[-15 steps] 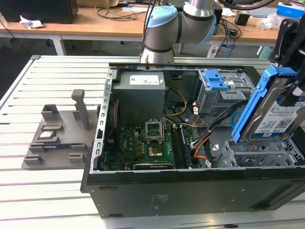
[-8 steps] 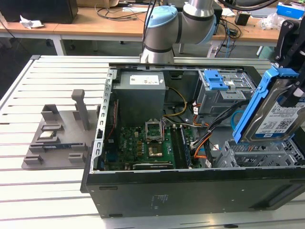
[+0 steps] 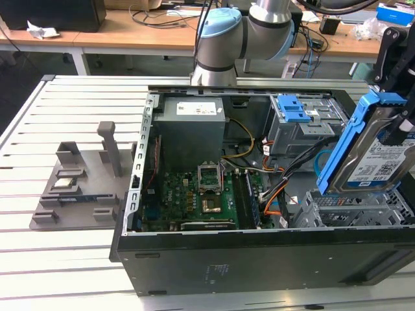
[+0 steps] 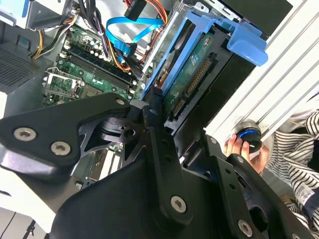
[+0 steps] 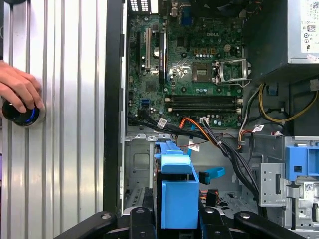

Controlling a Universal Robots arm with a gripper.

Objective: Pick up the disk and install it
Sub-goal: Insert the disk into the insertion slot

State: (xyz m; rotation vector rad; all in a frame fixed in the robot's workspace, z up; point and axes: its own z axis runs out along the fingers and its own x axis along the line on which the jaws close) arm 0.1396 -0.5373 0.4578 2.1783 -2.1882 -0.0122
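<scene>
Holding the disk (image 3: 375, 159) tilted on edge at the exterior view's right, just over the cage (image 3: 353, 208) in the corner of the open case (image 3: 259, 262); not telling whether touching the cage or hanging clear. Clamping it in the gripper (image 5: 175, 216), black jaws pressing on either side of the blue carrier (image 5: 175, 172). Showing the labelled silver face in the exterior view, the green circuit side in the second wrist view, the carrier's blue end in the first wrist view. Looking past the disk, in both wrist views, onto the board (image 5: 192, 64) and a looping blue cable (image 4: 124, 24). Catching there too a hand (image 5: 17, 88) resting on a blue-lit knob (image 5: 22, 115) on the slatted table (image 5: 70, 149) beside the case. Adding, in the exterior view, the arm (image 3: 240, 32) behind the case, a blue latch (image 3: 295, 107) beyond the cage, and a grey jig (image 3: 78, 184) on the table at the exterior view's left, well apart from the disk.
</scene>
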